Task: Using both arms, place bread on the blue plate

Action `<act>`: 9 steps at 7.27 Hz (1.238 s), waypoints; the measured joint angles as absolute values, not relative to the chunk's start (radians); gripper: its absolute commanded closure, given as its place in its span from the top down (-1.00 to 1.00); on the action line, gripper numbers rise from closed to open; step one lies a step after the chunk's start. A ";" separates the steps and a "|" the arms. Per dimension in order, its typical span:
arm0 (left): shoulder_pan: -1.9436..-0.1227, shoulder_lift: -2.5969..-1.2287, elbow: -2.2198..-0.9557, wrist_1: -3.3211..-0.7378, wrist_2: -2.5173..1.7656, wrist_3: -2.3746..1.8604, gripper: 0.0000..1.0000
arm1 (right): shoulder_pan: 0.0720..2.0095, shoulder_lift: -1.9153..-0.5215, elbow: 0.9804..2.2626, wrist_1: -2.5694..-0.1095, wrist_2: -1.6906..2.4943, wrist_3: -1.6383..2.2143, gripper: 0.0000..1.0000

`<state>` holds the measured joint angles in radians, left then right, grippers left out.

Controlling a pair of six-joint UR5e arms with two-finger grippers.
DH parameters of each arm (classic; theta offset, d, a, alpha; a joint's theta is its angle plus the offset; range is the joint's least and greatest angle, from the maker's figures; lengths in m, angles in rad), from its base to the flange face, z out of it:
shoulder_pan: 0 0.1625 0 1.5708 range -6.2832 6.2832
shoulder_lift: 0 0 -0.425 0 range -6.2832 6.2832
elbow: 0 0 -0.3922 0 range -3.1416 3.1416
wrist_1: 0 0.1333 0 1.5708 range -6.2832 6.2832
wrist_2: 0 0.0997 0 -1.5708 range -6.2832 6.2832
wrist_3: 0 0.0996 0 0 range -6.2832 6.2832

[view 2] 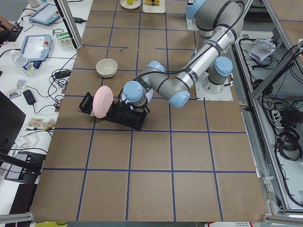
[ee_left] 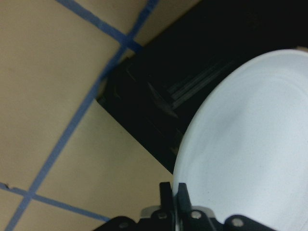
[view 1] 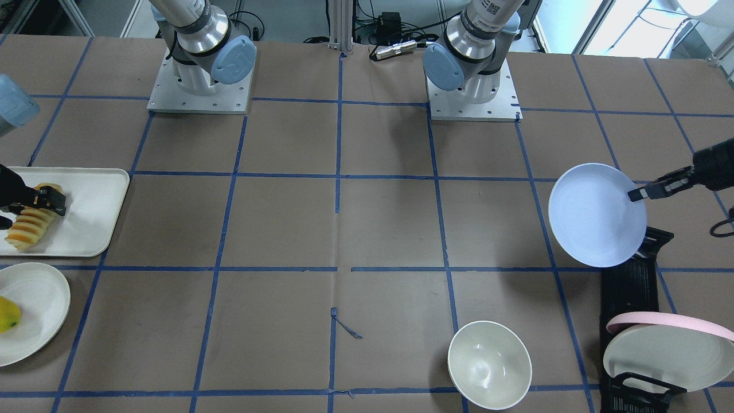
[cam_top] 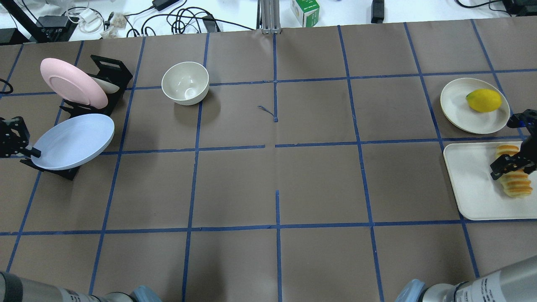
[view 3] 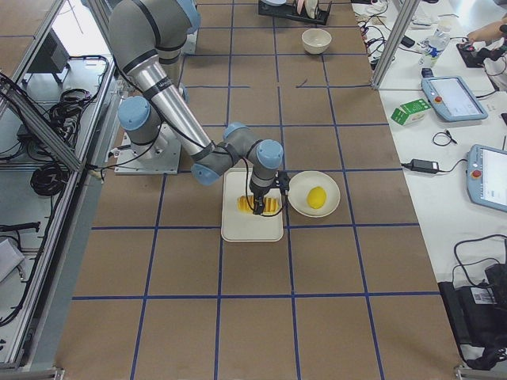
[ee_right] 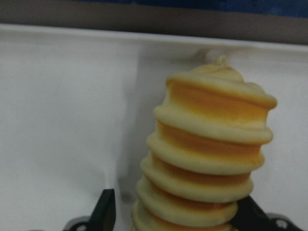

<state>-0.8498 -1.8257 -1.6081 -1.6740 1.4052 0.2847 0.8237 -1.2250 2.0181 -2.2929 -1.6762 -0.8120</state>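
Note:
The pale blue plate [view 1: 593, 215] is held tilted over the near end of a black rack [view 1: 628, 287]. My left gripper [view 1: 642, 192] is shut on its rim, as the left wrist view shows, with both fingers [ee_left: 166, 192] pinched on the plate's edge [ee_left: 250, 144]. The plate also shows in the overhead view [cam_top: 73, 140], with the gripper [cam_top: 33, 152] at its left edge. The ridged yellow-orange bread [view 1: 28, 229] lies on a cream tray [view 1: 92, 195]. My right gripper [view 1: 49, 201] is open and straddles the bread [ee_right: 207, 144], with a small gap at one finger [ee_right: 108, 211].
A pink-rimmed plate [view 1: 665, 322] stands in the rack. A cream bowl [view 1: 489, 364] sits near the table's far edge. A cream plate [view 1: 40, 310] with a yellow-green fruit [view 1: 7, 314] lies beside the tray. Blue tape lines cross the brown table.

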 measured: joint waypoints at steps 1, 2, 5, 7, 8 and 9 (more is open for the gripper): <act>-0.928 -1.777 -1.657 -1.688 1.375 0.265 -1.00 | 0.824 -1.225 2.015 -2.292 -1.672 -0.812 -0.44; -1.003 -1.734 -1.706 -1.677 1.332 0.235 -1.00 | 0.824 -1.225 2.012 -2.291 -1.668 -0.812 -0.80; -1.271 -1.666 -1.832 -1.425 1.289 0.042 -1.00 | 0.828 -1.262 2.002 -2.274 -1.665 -0.805 -1.00; -1.457 -1.682 -1.923 -1.140 1.289 -0.177 -1.00 | 0.864 -1.328 1.999 -2.258 -1.662 -0.800 -1.00; -1.544 -1.702 -1.959 -1.011 1.289 -0.285 -1.00 | 0.908 -1.362 1.995 -2.246 -1.662 -0.790 -1.00; -1.616 -1.731 -1.989 -0.907 1.289 -0.361 -1.00 | 0.964 -1.397 1.984 -2.223 -1.662 -0.776 -1.00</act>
<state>-1.6158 -1.7314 -1.9888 -0.9067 1.2888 -0.3607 0.9637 -1.3969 1.9844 -2.2232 -1.6619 -0.7764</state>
